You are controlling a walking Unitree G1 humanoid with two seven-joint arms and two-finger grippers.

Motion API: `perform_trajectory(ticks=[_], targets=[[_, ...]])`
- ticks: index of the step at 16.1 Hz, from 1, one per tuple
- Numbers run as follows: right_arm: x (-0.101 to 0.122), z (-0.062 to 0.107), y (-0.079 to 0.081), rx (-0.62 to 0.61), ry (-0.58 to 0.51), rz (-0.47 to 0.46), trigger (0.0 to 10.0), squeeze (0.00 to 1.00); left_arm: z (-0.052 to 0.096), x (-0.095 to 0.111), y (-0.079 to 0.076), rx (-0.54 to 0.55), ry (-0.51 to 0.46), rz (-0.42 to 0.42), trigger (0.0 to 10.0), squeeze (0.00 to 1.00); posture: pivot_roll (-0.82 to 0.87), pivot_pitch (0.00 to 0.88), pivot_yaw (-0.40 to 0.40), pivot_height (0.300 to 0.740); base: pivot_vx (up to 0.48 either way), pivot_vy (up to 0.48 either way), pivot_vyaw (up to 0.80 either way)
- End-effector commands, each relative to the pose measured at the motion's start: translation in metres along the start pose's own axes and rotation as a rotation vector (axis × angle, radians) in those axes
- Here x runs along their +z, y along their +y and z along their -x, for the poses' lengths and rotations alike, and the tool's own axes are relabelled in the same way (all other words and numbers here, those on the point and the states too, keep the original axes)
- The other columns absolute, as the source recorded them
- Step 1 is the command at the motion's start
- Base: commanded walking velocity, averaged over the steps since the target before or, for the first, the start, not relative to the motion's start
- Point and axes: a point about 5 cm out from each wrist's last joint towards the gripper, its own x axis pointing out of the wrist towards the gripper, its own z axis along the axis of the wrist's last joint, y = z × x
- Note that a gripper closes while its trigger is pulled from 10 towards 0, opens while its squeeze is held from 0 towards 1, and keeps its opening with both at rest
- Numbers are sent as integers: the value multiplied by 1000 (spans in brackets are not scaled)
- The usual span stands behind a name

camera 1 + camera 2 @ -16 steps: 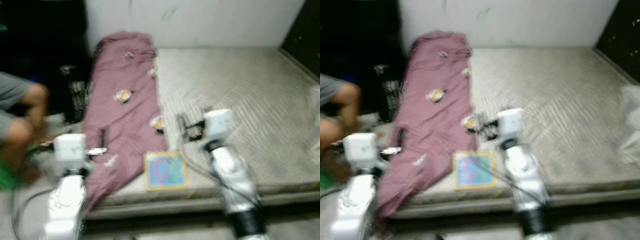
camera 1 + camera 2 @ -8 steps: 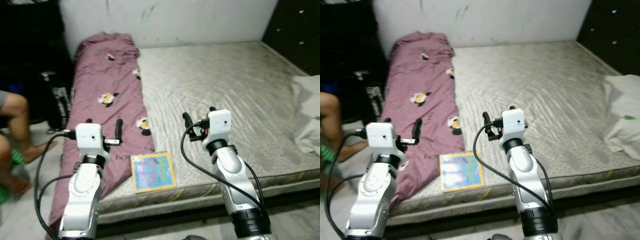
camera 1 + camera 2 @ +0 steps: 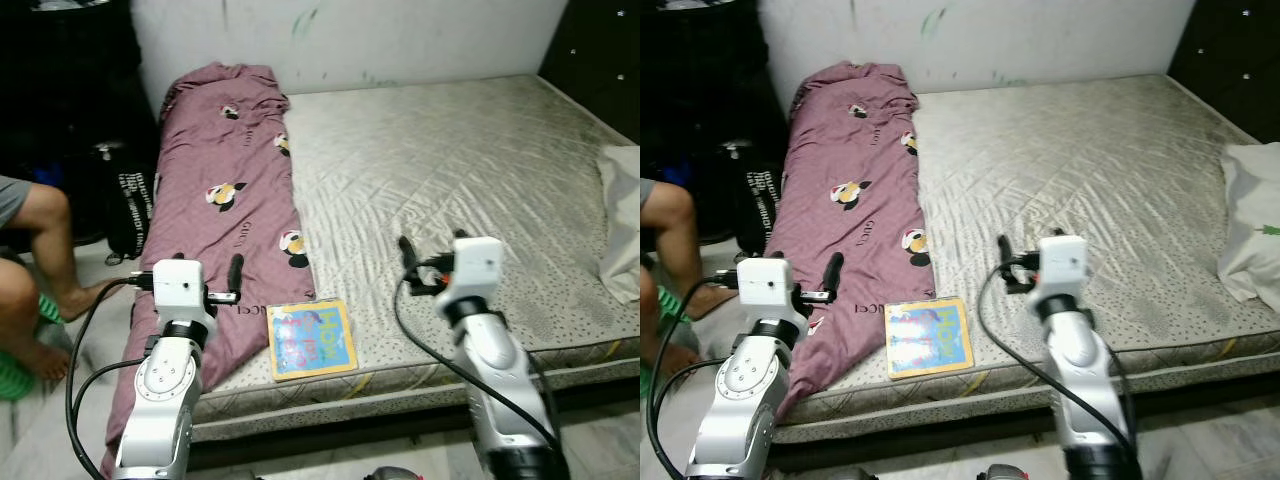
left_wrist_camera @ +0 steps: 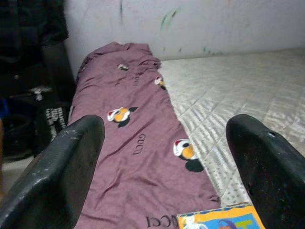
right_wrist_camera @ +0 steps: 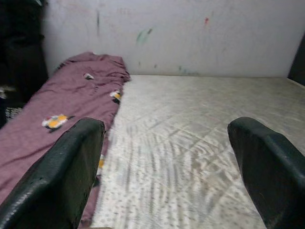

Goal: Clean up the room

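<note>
A maroon blanket with cartoon prints lies along the left side of a bare grey mattress. A colourful picture book rests flat at the mattress's front edge, beside the blanket's lower end. My left gripper hovers over the blanket's lower part, just left of the book, and its fingers stand wide apart and empty. My right gripper is held above the bare mattress to the right of the book, open, with nothing between its fingers. A white pillow lies at the right edge.
A person's bare legs are on the floor at the left, next to a black bag and something green. A white wall runs behind the bed. Dark furniture stands at the back right.
The view has swung and steadied from a blur. Relative to the book, my right arm has shifted to the right and slightly lower. The left arm has also moved.
</note>
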Motion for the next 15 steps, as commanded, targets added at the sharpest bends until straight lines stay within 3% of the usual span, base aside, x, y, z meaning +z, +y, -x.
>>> perform_trajectory(ticks=[1, 5, 9, 15], targets=[[9, -3, 2, 6, -28, -14, 10000, 0, -2, 2, 2, -17, -13, -10, 10000, 0, -74, 0, 24, 740, 0, 0, 563], [12, -6, 7, 12, -41, -25, 10000, 0, -3, 5, -2, -34, -22, -17, 10000, 0, -71, 0, 35, 740, 0, 0, 708], [12, -7, 8, 14, -39, -27, 10000, 0, -2, 7, 0, -39, -30, -24, 10000, 0, -66, 0, 39, 740, 0, 0, 0], [11, -7, 8, 18, -34, -17, 10000, 0, -1, 7, -1, -49, -34, -16, 10000, 0, -63, 0, 35, 740, 0, -407, 0]])
